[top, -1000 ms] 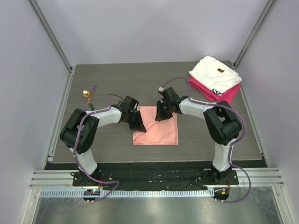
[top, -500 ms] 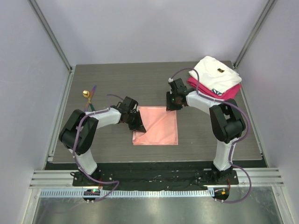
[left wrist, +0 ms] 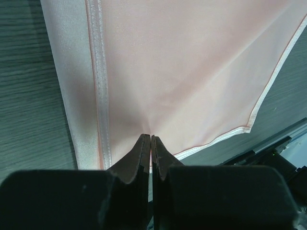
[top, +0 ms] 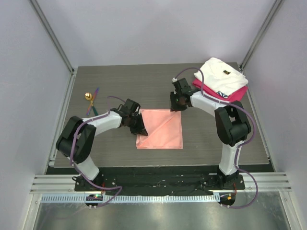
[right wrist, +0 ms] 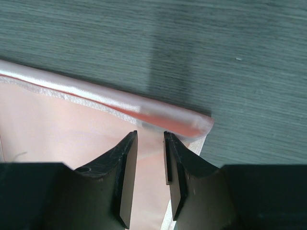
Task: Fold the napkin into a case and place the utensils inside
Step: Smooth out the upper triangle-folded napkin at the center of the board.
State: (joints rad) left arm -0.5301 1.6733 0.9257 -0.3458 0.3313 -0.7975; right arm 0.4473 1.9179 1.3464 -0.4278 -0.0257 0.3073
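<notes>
The salmon-pink napkin (top: 163,132) lies flat on the dark table, with a diagonal crease across it. My left gripper (top: 139,126) is at the napkin's left edge. In the left wrist view the jaws (left wrist: 151,136) are shut on the napkin (left wrist: 192,72), which puckers toward the tips. My right gripper (top: 176,103) hovers at the napkin's far right corner. Its jaws (right wrist: 150,134) stand open over the napkin (right wrist: 72,124), just short of a rolled folded edge (right wrist: 158,115), with nothing between them. The utensils (top: 91,98), with a gold bowl and thin purple and green handles, lie at the far left.
A folded white cloth (top: 221,74) rests on a folded magenta cloth (top: 229,97) at the back right corner, close behind the right arm. Grey walls and metal rails border the table (top: 120,81) on both sides.
My right gripper has moved back and to the right, from over the napkin to its far right corner, and its jaws have opened. The left gripper has stayed on the left edge.
</notes>
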